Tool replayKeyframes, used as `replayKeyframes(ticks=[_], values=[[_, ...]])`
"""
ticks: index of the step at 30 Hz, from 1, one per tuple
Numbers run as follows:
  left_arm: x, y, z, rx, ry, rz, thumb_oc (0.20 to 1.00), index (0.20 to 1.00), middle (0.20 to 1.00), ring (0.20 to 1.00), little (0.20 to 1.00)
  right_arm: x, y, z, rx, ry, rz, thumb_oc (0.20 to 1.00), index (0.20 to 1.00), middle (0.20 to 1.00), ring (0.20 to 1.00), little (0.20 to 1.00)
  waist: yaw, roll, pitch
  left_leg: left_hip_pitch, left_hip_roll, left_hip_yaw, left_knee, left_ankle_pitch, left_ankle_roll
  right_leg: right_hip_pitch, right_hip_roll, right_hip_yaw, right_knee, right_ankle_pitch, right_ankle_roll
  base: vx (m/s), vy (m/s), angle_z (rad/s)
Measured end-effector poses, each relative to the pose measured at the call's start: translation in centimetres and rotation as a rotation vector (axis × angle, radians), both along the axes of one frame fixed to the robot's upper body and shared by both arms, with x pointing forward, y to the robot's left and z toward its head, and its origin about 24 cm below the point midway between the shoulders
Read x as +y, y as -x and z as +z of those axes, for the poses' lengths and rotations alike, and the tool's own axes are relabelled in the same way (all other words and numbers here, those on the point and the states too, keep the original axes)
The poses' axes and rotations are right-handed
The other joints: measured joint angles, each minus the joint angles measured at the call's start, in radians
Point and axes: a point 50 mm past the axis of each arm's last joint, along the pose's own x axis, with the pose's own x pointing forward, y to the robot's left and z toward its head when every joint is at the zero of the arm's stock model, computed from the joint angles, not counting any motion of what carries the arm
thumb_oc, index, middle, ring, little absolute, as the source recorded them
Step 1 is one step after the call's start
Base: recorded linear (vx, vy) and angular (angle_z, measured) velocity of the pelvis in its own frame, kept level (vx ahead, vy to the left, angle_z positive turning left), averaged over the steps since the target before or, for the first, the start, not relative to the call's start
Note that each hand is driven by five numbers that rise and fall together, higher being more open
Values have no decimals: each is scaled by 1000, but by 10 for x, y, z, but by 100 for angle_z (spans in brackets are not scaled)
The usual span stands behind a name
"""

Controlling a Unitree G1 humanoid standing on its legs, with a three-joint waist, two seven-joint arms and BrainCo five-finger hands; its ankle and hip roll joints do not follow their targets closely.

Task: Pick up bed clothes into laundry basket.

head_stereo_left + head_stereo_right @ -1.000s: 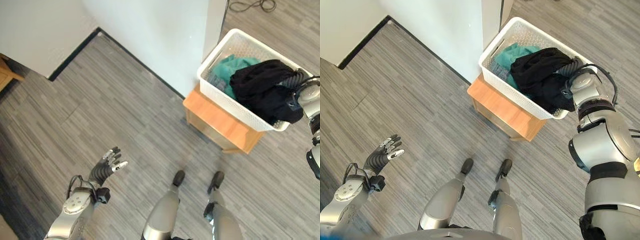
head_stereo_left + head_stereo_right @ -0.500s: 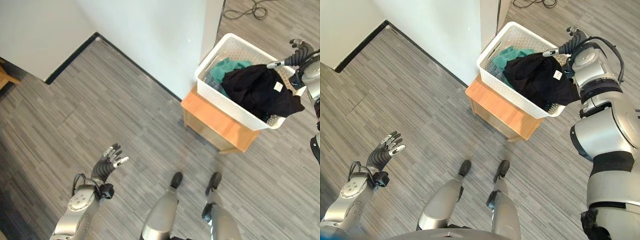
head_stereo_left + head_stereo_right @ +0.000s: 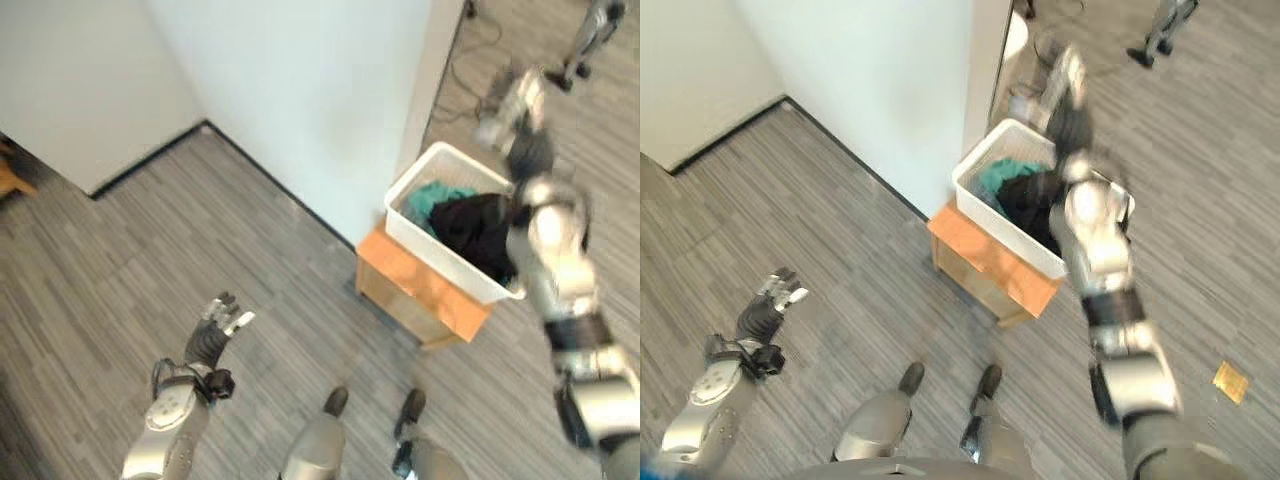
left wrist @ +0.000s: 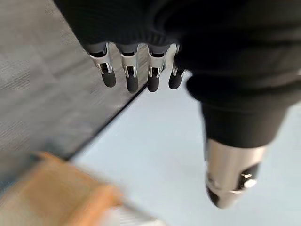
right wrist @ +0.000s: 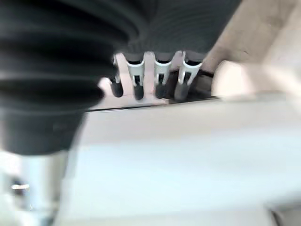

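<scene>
Both hands hold nothing, fingers straight: the right hand (image 3: 518, 100) raised above the basket (image 3: 420, 237) of clothes (image 3: 478, 226), the left hand (image 3: 214, 331) over the floor (image 3: 150, 250).

Silver-grey jointed arms end in dark ribbed covers; left hand (image 3: 213, 335) and right hand (image 3: 1064, 92) carry silver, dark-tipped fingers

A white perforated plastic laundry basket (image 3: 440, 232) sits on a smooth, matt light-wood stand (image 3: 415, 292), holding soft matt black cloth (image 3: 478, 228) and teal cloth (image 3: 431, 199). The floor (image 3: 120, 250) is grey wood-grain plank, low in sheen. The wall (image 3: 300, 90) is smooth, matt and pale, edged by a dark baseboard (image 3: 270, 180).
</scene>
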Motion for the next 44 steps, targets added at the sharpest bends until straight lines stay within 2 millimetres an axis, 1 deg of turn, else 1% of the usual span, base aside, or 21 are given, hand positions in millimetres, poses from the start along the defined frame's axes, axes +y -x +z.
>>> replayKeyframes(ticks=[1, 2, 4, 8, 9, 10, 11, 13, 15, 17, 19, 20, 23, 24, 25, 27, 28, 31, 35, 36, 44], values=[[8, 0, 2, 11, -56, 3, 1000, 1000, 1000, 1000, 1000, -10, 23, -18, 34, -37, -21, 1000, 1000, 1000, 1000, 1000, -11, 22, -21, -26, -12, -101, 30, -14, 0, 11, 104, 272, 30, -103, -30, 29, -217, 84], [14, 2, 4, -4, -69, 37, 1000, 1000, 1000, 1000, 1000, -13, 30, -26, 58, -46, -31, 1000, 1000, 1000, 1000, 1000, 0, 17, -30, -25, -9, -130, 21, -9, -1, -1, 139, 303, 30, -116, -33, 27, -248, 139], [29, 12, 1, 3, -57, 138, 1000, 1000, 1000, 1000, 1000, -20, 40, -42, 132, -51, -30, 1000, 1000, 1000, 1000, 1000, -12, 33, -32, -36, -4, -189, -1, 9, -33, 33, 164, 251, -31, -65, -40, 22, -235, 111], [29, 34, -16, 25, 44, 271, 1000, 1000, 1000, 1000, 1000, -48, 58, -68, 249, -46, -104, 1000, 1000, 1000, 1000, 1000, 5, 38, -58, -65, 64, -80, -32, -15, -6, 133, 143, 57, -130, -41, -78, -100, -94, 141], [27, 37, -23, 58, 48, 268, 1000, 1000, 1000, 1000, 1000, -54, 59, -70, 263, -40, -124, 1000, 1000, 1000, 1000, 1000, 2, 38, -59, -86, 76, 43, -42, -33, 40, 148, 134, 6, -122, -47, -86, -239, -34, 172], [26, 36, -28, 76, 55, 269, 1000, 1000, 1000, 1000, 1000, -60, 66, -73, 274, -40, -163, 1000, 1000, 1000, 1000, 1000, -10, 17, -58, -113, 128, 279, -30, -52, 73, 166, 99, -100, -137, -49, -96, -220, -56, 230], [27, 32, -29, 79, 58, 278, 1000, 1000, 1000, 1000, 1000, -63, 73, -75, 267, -76, -207, 1000, 1000, 1000, 1000, 1000, -45, -18, -53, -154, 160, 531, 1, -47, 67, 198, 60, -194, -159, -49, -96, -175, -16, 267], [30, 37, -32, 103, 50, 303, 1000, 1000, 1000, 1000, 1000, -61, 91, -89, 273, -191, -304, 1000, 1000, 1000, 1000, 1000, -84, -82, -94, -176, 232, 887, 176, -59, 45, 232, -8, -402, -182, -64, -111, -42, 33, 293], [30, 37, -33, 113, 29, 296, 1000, 1000, 1000, 1000, 1000, -65, 103, -97, 314, -195, -335, 1000, 1000, 1000, 1000, 1000, -114, -62, -110, -125, 254, 933, 206, -70, 22, 272, -18, -502, -192, -70, -87, 41, 90, 202], [29, 43, -33, 116, 21, 304, 1000, 1000, 1000, 1000, 1000, -76, 104, -91, 310, -147, -340, 1000, 1000, 1000, 1000, 1000, -110, 20, -151, -32, 261, 886, 98, -11, 11, 255, -5, -505, -150, -92, -28, 90, 230, 86], [29, 43, -37, 129, 35, 325, 1000, 1000, 1000, 1000, 1000, -76, 95, -92, 292, -191, -368, 1000, 1000, 1000, 1000, 1000, -111, 30, -152, 25, 180, 841, -33, 47, 26, 247, -63, -507, -93, -66, -31, 65, 258, 49], [22, 38, -37, 121, 48, 318, 1000, 1000, 1000, 1000, 1000, -73, 93, -95, 301, -206, -362, 1000, 1000, 1000, 1000, 1000, -128, 38, -154, 32, 150, 782, -41, 42, 34, 201, -131, -492, 66, -69, -28, -10, 210, 79], [23, 24, -28, 83, 5, 313, 1000, 1000, 1000, 1000, 1000, -51, 87, -100, 319, -251, -286, 1000, 1000, 1000, 1000, 1000, -163, 35, -144, 54, 101, 724, -46, 34, 80, 36, -244, -333, 454, -33, -28, -12, 98, 82], [24, 19, -24, 68, -3, 308, 1000, 1000, 1000, 1000, 1000, -45, 88, -105, 337, -259, -266, 1000, 1000, 1000, 1000, 1000, -166, 26, -136, 58, 90, 711, -51, 25, 92, -11, -237, -258, 514, -48, -10, 164, -66, 92], [27, 12, -19, 54, -36, 295, 1000, 1000, 1000, 1000, 1000, -37, 88, -111, 372, -264, -227, 1000, 1000, 1000, 1000, 1000, -168, 5, -119, 70, 78, 660, -76, 26, 104, -92, -141, -107, 543, -100, -1, 241, -135, 79], [28, 13, -19, 58, -42, 297, 1000, 1000, 1000, 1000, 1000, -38, 87, -110, 367, -265, -225, 1000, 1000, 1000, 1000, 1000, -174, -1, -105, 75, 72, 631, -86, 29, 102, -142, -59, -40, 439, -124, -14, 222, -225, 76], [29, 19, -24, 79, -41, 306, 1000, 1000, 1000, 1000, 1000, -40, 87, -110, 367, -259, -228, 1000, 1000, 1000, 1000, 1000, -185, -2, -104, 75, 55, 602, -89, 27, 100, -148, -18, -16, 246, -124, -9, 137, -212, 76], [27, 20, -25, 84, -48, 317, 1000, 1000, 1000, 1000, 1000, -50, 99, -117, 401, -257, -276, 1000, 1000, 1000, 1000, 1000, -204, -17, -103, 71, 13, 513, -65, 9, 111, -121, 22, 76, 108, -98, 10, 53, -144, 104], [32, 54, -40, 138, -5, 426, 1000, 1000, 1000, 1000, 1000, -45, 95, -117, 415, -234, -212, 1000, 1000, 1000, 1000, 1000, -146, -37, -124, 97, 9, 508, -89, 11, 120, -74, 37, -1, 41, -61, -33, 71, -156, 29], [31, 62, -46, 165, 17, 438, 1000, 1000, 1000, 1000, 1000, -45, 90, -115, 404, -234, -201, 1000, 1000, 1000, 1000, 1000, -129, -46, -127, 96, 6, 474, -90, 12, 120, 8, 27, -23, -50, 17, -42, 15, -136, 50], [9, 56, -58, 191, 109, 402, 1000, 1000, 1000, 1000, 1000, -45, 77, -108, 384, -192, -160, 1000, 1000, 1000, 1000, 1000, -100, -48, -129, 130, 51, 400, -113, 16, 82, 162, 73, -124, -241, 66, -48, 28, -63, 37]])
